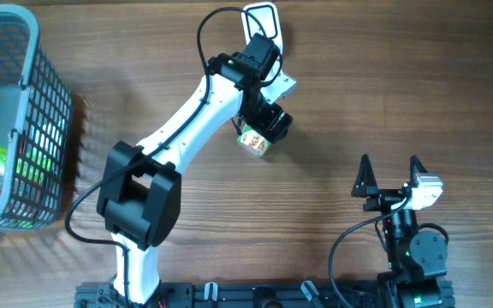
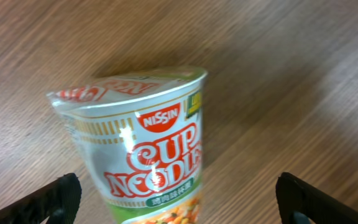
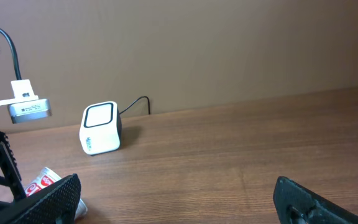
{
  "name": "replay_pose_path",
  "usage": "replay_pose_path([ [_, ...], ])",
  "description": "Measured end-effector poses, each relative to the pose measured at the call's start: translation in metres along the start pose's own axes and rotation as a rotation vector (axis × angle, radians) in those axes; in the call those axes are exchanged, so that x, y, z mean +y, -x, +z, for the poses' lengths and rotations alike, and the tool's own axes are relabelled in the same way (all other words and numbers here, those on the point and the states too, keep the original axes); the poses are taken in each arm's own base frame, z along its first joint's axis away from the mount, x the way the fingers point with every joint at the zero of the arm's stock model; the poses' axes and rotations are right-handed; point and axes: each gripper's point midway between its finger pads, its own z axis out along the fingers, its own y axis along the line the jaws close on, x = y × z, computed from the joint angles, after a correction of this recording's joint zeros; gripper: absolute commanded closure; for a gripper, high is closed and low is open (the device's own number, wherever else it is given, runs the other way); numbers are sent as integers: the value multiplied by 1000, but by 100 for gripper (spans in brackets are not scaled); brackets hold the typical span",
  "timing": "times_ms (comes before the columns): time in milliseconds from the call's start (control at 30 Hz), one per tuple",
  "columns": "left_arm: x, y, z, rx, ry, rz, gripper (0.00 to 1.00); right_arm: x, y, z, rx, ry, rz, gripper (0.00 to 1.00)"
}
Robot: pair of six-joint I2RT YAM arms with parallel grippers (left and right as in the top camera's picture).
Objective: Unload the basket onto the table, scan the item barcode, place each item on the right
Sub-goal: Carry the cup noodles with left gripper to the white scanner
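The item is a Nissin cup noodles, white and green with red lettering. It lies on its side on the wooden table, its lid end toward the wrist camera. My left gripper is open above it. From overhead the cup peeks out under the left gripper. The white scanner with its dark-framed window stands just beyond, and the scanner also shows in the right wrist view. No barcode shows. My right gripper is open and holds nothing.
A grey wire basket holding packaged goods stands at the table's left edge. A black cable loops over the left arm. A brown wall rises behind the table.
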Motion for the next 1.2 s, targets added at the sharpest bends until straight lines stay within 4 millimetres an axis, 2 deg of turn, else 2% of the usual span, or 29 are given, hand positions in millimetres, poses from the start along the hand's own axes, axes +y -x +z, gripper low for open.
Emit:
replay_pose_path([
  [100, 30, -4, -5, 0, 63, -109, 6, 0, 0, 0, 0, 0, 0, 0],
  [167, 48, -9, -10, -3, 75, -181, 16, 0, 0, 0, 0, 0, 0, 0],
  [200, 61, -11, -12, -7, 82, -225, 30, 0, 0, 0, 0, 0, 0, 0],
  [233, 77, -15, -16, -13, 91, -267, 58, 0, 0, 0, 0, 0, 0, 0],
  [267, 88, -18, -19, -18, 97, -296, 81, 0, 0, 0, 0, 0, 0, 0],
  [300, 95, -20, -21, -21, 100, -319, 91, 0, 0, 0, 0, 0, 0, 0],
  [400, 110, -18, -20, -55, 113, -346, 91, 0, 0, 0, 0, 0, 0, 0],
  [500, 106, -16, -10, -73, 102, -332, 90, 0, 0, 0, 0, 0, 0, 0],
  [600, 94, -21, 3, -51, 87, -312, 87, 0, 0, 0, 0, 0, 0, 0],
  [700, 76, -16, 7, -47, 62, -277, 87, 0, 0, 0, 0, 0, 0, 0],
  [833, 40, -10, 15, -32, 23, -206, 84, 0, 0, 0, 0, 0, 0, 0],
  [967, 6, -11, 22, 4, 0, -142, 80, 0, 0, 0, 0, 0, 0, 0],
  [1100, -14, -17, 25, 39, -13, -107, 77, 0, 0, 0, 0, 0, 0, 0],
  [1167, -26, -17, 27, 45, -21, -79, 69, 0, 0, 0, 0, 0, 0, 0],
  [1200, -30, -17, 28, 46, -24, -71, 60, 0, 0, 0, 0, 0, 0, 0],
])
